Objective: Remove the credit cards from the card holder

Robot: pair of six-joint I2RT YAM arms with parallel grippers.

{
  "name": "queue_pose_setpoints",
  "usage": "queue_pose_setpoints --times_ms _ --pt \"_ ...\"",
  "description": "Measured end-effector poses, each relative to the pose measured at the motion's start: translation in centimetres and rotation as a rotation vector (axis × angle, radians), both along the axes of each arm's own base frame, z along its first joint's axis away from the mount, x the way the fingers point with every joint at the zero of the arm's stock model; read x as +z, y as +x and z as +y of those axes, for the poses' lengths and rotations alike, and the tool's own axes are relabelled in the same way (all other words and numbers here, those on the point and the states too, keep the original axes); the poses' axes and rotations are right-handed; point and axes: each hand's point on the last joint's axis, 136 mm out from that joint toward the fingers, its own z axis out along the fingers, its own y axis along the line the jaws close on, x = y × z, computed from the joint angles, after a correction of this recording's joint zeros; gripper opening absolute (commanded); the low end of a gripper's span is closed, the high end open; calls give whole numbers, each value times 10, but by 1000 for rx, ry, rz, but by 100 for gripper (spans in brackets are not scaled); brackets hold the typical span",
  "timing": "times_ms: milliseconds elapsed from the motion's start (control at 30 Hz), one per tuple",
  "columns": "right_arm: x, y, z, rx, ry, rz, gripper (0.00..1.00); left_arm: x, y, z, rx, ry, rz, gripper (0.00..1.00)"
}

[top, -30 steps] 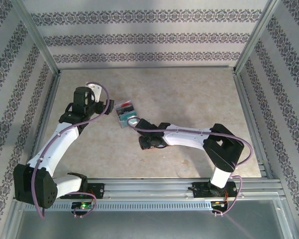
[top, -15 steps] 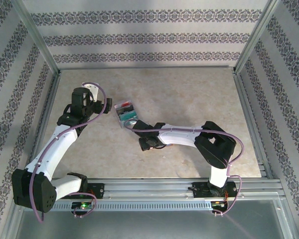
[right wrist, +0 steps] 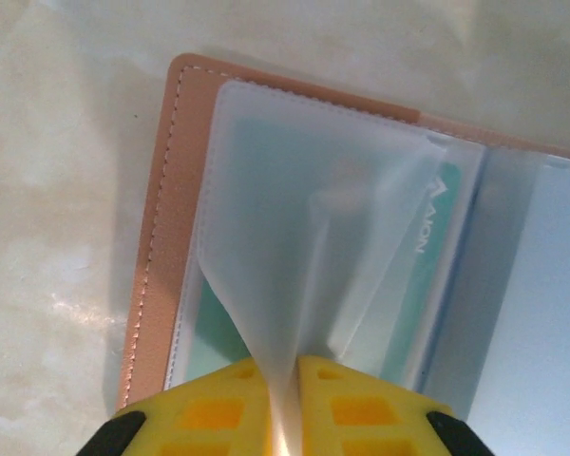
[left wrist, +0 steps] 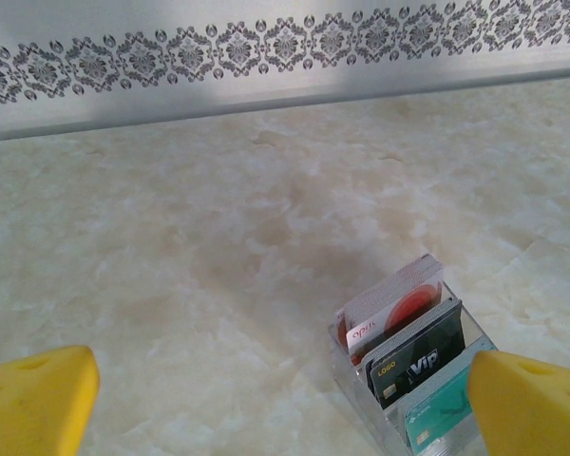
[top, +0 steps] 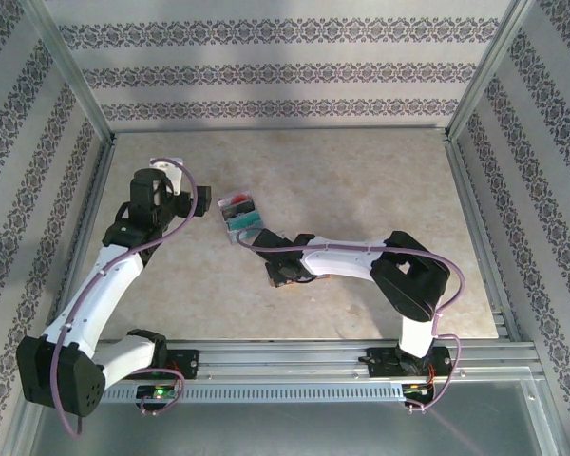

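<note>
The card holder (right wrist: 157, 218) is a reddish-brown leather wallet lying open on the table, with clear plastic sleeves inside. My right gripper (right wrist: 283, 375) is shut on one translucent sleeve (right wrist: 313, 218) and pinches it up into a fold. A teal credit card (right wrist: 435, 242) sits in a pocket under that sleeve. In the top view the right gripper (top: 283, 271) covers the wallet at the table's middle. My left gripper (top: 204, 199) hangs open beside a clear rack (top: 239, 217) of cards. Its yellow fingers (left wrist: 38, 399) stand wide apart, with nothing between them.
The clear rack (left wrist: 361, 385) holds a red-and-white card (left wrist: 394, 309), a black VIP card (left wrist: 418, 361) and a teal card (left wrist: 446, 413) on edge. Patterned walls and metal rails (top: 104, 133) ring the marble-look table (top: 361, 180).
My right gripper has closed on the plastic sleeve. The left arm has drawn back a little to the left, away from the rack.
</note>
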Motion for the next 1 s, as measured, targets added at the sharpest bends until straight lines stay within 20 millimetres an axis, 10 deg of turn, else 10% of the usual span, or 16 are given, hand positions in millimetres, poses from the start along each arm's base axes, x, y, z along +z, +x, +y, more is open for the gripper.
queue_pose_setpoints --times_ms 600,1000 --pt "20 5 -45 -98 -20 -96 33 -13 -21 -50 -65 0 10 100" --pt "34 12 -83 -200 -6 -144 33 -74 -48 -119 -190 1 126 85"
